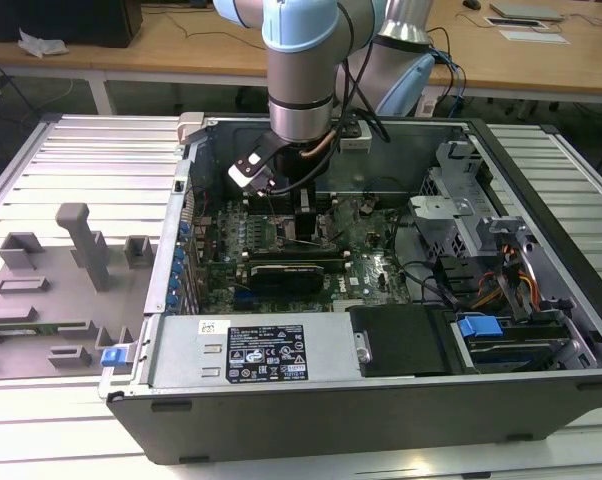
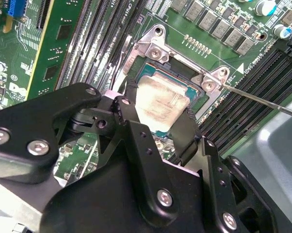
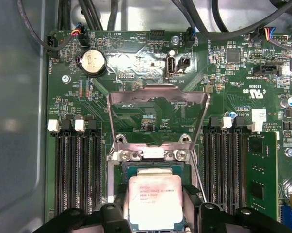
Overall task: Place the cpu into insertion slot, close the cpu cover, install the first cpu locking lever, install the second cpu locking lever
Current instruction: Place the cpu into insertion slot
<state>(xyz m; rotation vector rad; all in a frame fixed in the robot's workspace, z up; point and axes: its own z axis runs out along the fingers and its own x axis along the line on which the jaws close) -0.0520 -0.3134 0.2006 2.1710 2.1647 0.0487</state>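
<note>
A pale-blue-jointed Universal Robots arm [image 1: 301, 90] reaches down into an open dark grey computer case [image 1: 381, 410] lying on a ribbed metal counter [image 1: 81, 150]. Its black two-fingered end effector [image 2: 158, 116] pinches the cpu [image 2: 161, 103], a small flat square chip with a pale silver-grey metal face, by two opposite edges. In both wrist views the black fingers [image 2: 186, 133] press against the chip's sides.

The chip sits directly over the insertion slot [image 2: 177, 73], the small dark-framed square socket on the green motherboard. It lies within the socket frame and is at or near seating level, though whether it has bottomed out cannot be told.

The work appears to stand at the first step, placing the chip. The cpu cover [image 3: 155, 97], a thin square silver metal frame with a central window, is raised open on its hinge beyond the socket. A thin steel locking lever [image 2: 262, 99] juts free to one side, so the cover and both levers look undone.

The chip lies face up and level. Being nearly square, it has no marked long axis. Its edges run parallel to the socket frame and to the long black memory slots [image 3: 75, 170] on either side.

By these pictures, the move from here calls for a gentle, square release. The chip should lie flat and untilted in the socket, and the fingers should part without dragging a corner.
</note>
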